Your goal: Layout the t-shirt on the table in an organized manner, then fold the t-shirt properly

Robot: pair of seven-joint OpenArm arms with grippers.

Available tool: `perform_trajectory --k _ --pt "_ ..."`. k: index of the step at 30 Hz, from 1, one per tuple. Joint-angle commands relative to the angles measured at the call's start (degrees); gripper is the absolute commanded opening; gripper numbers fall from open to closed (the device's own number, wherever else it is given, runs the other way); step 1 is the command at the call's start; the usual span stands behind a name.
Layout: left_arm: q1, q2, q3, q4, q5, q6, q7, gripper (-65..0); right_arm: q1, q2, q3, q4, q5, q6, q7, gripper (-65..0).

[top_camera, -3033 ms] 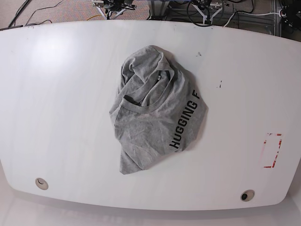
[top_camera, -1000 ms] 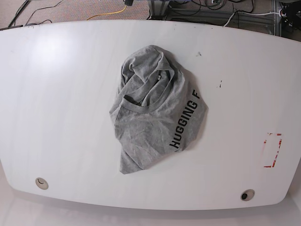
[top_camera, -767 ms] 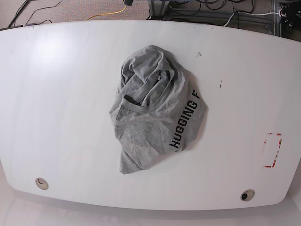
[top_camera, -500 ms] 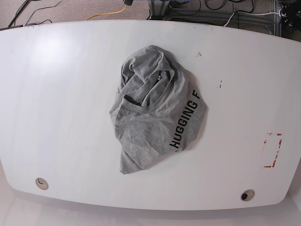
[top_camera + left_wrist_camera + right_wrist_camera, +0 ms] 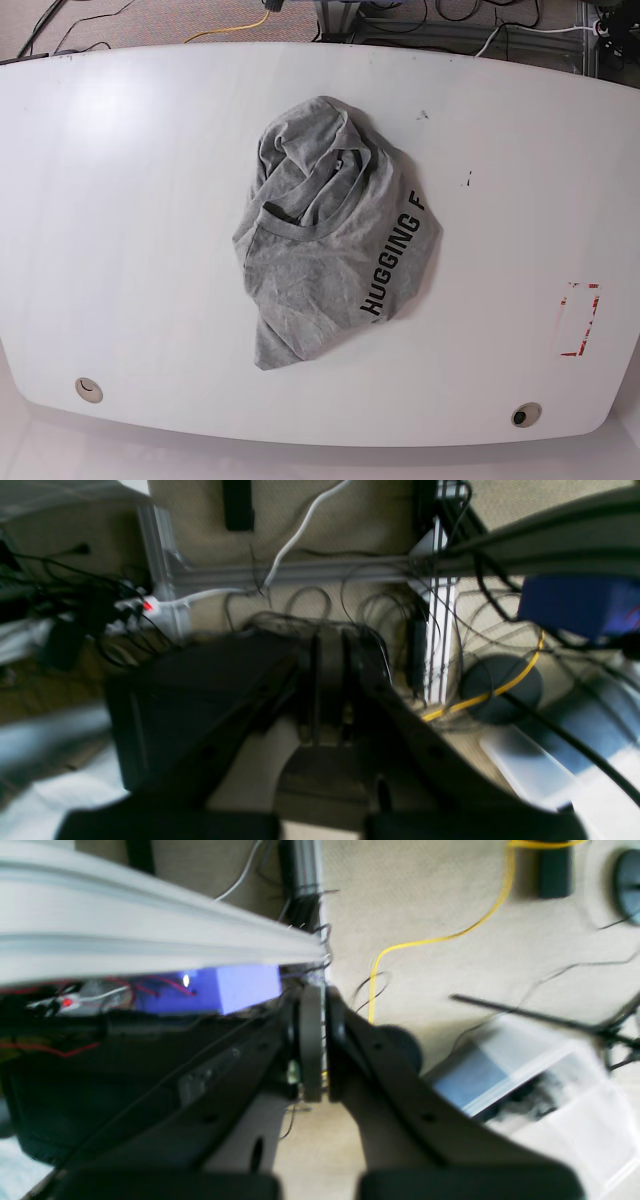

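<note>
1. The t-shirt is seen bunched in a loose heap near the middle of the table, unfolded.
2. The ribbed collar is turned up and visible on the heap's left side; the fabric above it is crumpled into folds.
3. Black lettering "HUGGING F" is read running diagonally along the heap's right edge; the remaining letters are tucked out of sight.
4. A red rectangular outline is marked near the table's right edge, well apart from the shirt.
5. Two round holes are seen near the front edge: one at left, one at right.
6. No arm is seen in the base view; the shirt is touched by nothing.
7. The left gripper is seen closed, jaws pressed together, nothing held; floor, cables and an aluminium frame are seen behind it, blurred.
8. The right gripper is likewise closed and empty, over carpet with a yellow cable and a clear plastic bin.
</note>
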Motion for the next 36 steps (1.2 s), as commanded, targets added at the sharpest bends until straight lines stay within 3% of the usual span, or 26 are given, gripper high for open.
perform_trajectory --k 1,13,36 --pt "2.3 -0.1 -0.2 3.9 -0.1 0.4 -1.0 -65.0 -2.7 -0.3 0.1 3.1 0.7 0.4 0.9 -64.2" --pt "2.3 -0.1 -0.1 9.8 -0.1 0.4 -1.0 -65.0 -5.2 -0.3 0.0 11.9 0.7 0.5 1.0 -64.2" --pt "-11.5 0.0 -0.4 10.5 0.0 0.4 -0.9 -65.0 4.9 -0.3 0.0 14.4 0.7 0.5 1.1 -64.2"
